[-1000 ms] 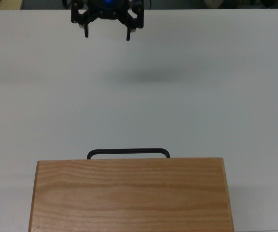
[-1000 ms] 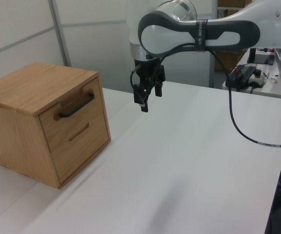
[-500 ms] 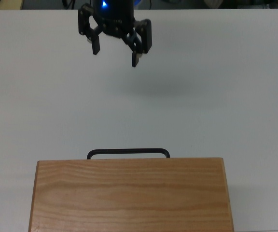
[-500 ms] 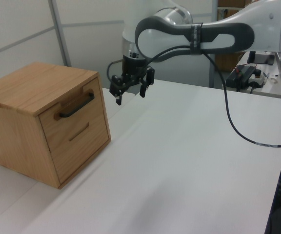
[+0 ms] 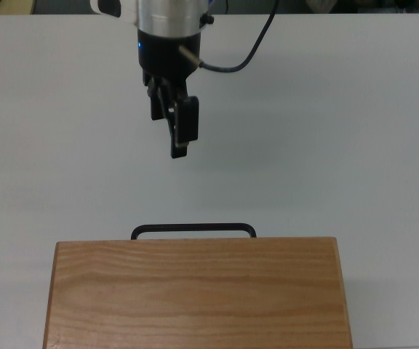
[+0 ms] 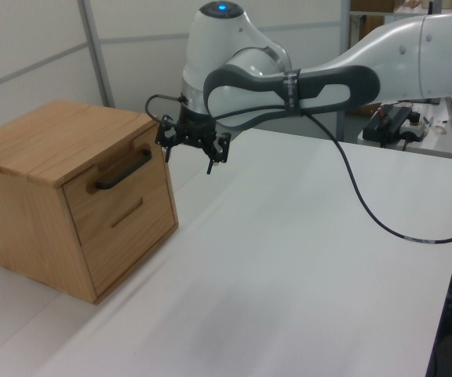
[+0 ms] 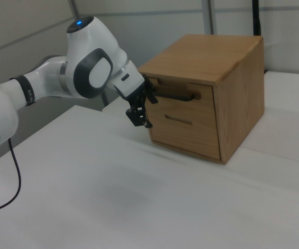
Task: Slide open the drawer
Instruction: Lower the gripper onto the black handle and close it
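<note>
A wooden cabinet (image 6: 61, 196) stands on a white table (image 6: 289, 267), at the left view's left and the right view's right. The drawer (image 6: 116, 184) forms the upper part of the cabinet front and sits shut, flush with that front; its black bar handle (image 6: 122, 171) projects toward the arm, and a second, lower front with a narrow slot (image 6: 126, 213) lies beneath it. The gripper (image 6: 191, 148) hangs above the table, pointing mostly down, tilted a little toward the cabinet, near the handle but apart from it; in the top view bare table shows between gripper (image 5: 179, 131) and handle (image 5: 193, 230). Its fingers (image 6: 210, 162) stand apart with nothing between them, as the left view shows; in the top view they overlap, so the gap is probably hidden by the angle. A black cable (image 6: 367, 212) trails from the arm (image 6: 320, 78).
</note>
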Tool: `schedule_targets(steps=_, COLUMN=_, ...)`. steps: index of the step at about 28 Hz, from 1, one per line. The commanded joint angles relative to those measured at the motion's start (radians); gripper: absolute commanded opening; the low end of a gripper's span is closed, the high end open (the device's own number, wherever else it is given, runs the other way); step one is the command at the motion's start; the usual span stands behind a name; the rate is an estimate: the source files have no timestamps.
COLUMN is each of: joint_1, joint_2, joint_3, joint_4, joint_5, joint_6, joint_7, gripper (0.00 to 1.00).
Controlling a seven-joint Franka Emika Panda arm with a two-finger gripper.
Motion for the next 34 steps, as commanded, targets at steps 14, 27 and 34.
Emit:
schedule_targets(steps=14, joint_1=0.009, joint_2=0.199, joint_3=0.034, joint_4=0.193, joint_5=-0.027, joint_6=0.202, joint_7=0.223, gripper=0.94)
schedule_targets(steps=27, joint_1=0.034, joint_2=0.319, joint_3=0.035, joint_4=0.316, joint_5=-0.084, joint_6=0.253, joint_7=0.235, gripper=0.82)
schedule_targets(steps=34, joint_1=0.035, joint_2=0.345, joint_3=0.031, joint_4=0.320, joint_5=-0.119, joint_6=0.253, joint_7=0.235, gripper=0.42)
